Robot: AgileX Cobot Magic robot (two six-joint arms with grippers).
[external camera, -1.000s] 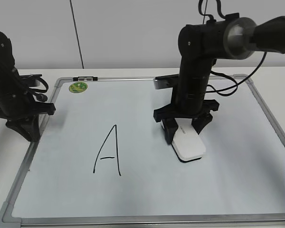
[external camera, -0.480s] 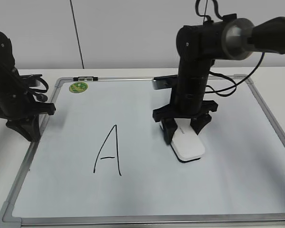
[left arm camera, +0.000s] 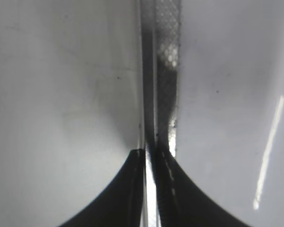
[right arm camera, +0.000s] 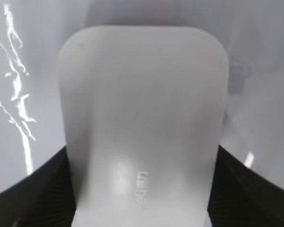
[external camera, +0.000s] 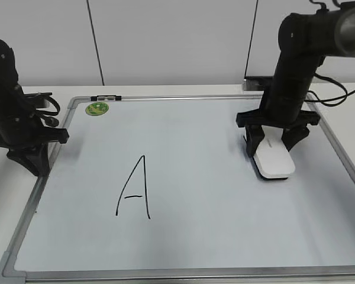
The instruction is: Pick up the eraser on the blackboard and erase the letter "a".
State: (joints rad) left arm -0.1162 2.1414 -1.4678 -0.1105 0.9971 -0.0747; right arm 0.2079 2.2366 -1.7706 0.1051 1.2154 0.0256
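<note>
Right gripper: fingers clamped on either side of the eraser's far end; arm above it upright.
Eraser: white, flat on the board's right part, well apart from the capital A; faint lettering shows in the right wrist view.
Left gripper: fingers closed on the board's left frame edge.
Board: white, silver frame.
Magnet: green, upper left corner.
Letter "a": visible on the board, as a capital.

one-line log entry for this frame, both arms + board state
right gripper: shut on eraser, on blackboard right side | left gripper: shut on left frame | capital A: intact
</note>
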